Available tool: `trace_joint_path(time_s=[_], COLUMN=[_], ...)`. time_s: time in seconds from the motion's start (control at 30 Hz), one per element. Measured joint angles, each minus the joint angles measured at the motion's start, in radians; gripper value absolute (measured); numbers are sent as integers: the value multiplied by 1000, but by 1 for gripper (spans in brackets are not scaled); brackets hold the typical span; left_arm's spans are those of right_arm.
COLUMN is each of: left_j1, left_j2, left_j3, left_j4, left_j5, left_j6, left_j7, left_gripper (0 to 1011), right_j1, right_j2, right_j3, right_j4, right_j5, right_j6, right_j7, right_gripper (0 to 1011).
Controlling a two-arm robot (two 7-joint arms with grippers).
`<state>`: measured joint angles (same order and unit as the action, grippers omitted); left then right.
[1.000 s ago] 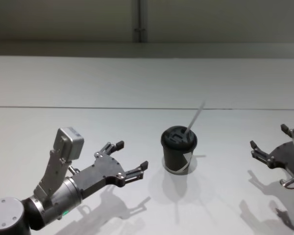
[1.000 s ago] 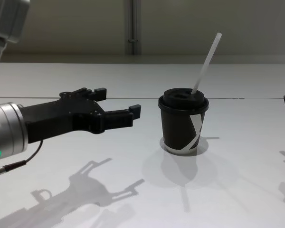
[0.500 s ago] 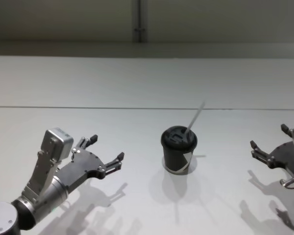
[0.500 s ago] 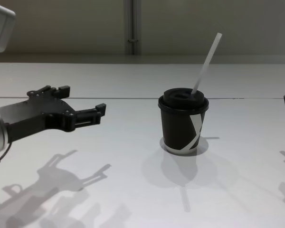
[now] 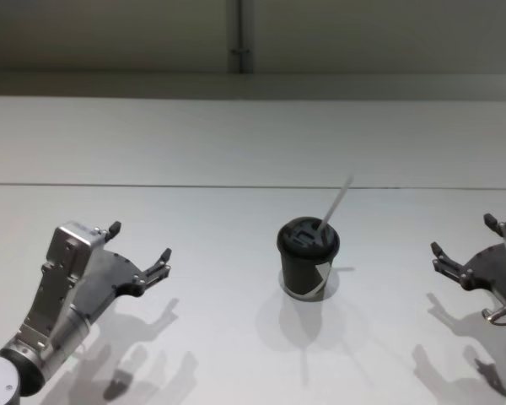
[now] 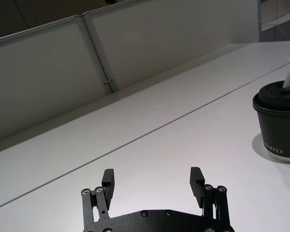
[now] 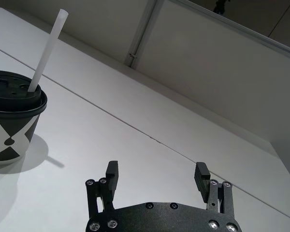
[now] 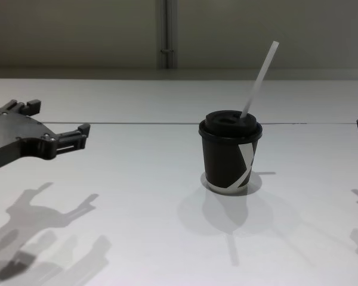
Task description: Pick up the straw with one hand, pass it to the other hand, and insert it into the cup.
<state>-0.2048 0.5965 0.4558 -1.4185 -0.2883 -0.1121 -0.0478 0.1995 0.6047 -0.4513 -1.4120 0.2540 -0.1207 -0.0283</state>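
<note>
Straw (image 8: pixel 259 80) leaning in lidded cup (image 8: pixel 230 164) on counter (image 5: pixel 236 152), small cup print partly legible "…OFFLE", left pincer (image 5: pixel 137 245) released, right pincer (image 5: pixel 462 247) released, both empty

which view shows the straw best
The chest view: the straw shows side-on, full length, leaning right out of the cup lid. The head view foreshortens it, the right wrist view shows it close, and the left wrist view crops it.

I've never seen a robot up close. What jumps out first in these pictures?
A dark striped cup stands alone mid-table, with a pale straw poking up at a slant through its lid. On either side a black claw hangs open and empty: the left gripper and, at the far right edge, the right gripper.
</note>
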Motion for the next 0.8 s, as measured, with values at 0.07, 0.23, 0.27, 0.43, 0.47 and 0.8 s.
trace_joint_path(time_s=[0.07, 0.23, 0.27, 0.43, 0.47, 0.8], left_j1=[2, 5, 5, 6, 6, 6], left_j2=[3, 7, 8, 9, 9, 9], left_j3=[-2, -4, -5, -5, -5, -5], left_j4=[3, 6, 6, 7, 7, 7], left_j5=[12, 29, 30, 34, 34, 34], left_j6=[-3, -8, -8, -9, -9, -9], left_j7=[25, 65, 68, 76, 76, 76], left_gripper=[1001, 1001, 1001, 1002, 1001, 1001], right_j1=[0, 0, 0, 0, 0, 0], right_j2=[0, 0, 0, 0, 0, 0], right_j3=[0, 0, 0, 0, 0, 0], right_j4=[0, 0, 0, 0, 0, 0], right_j5=[0, 0, 0, 0, 0, 0], right_j6=[0, 0, 0, 0, 0, 0], right_j7=[0, 0, 0, 0, 0, 0], right_gripper=[1001, 1001, 1001, 1001, 1001, 1001])
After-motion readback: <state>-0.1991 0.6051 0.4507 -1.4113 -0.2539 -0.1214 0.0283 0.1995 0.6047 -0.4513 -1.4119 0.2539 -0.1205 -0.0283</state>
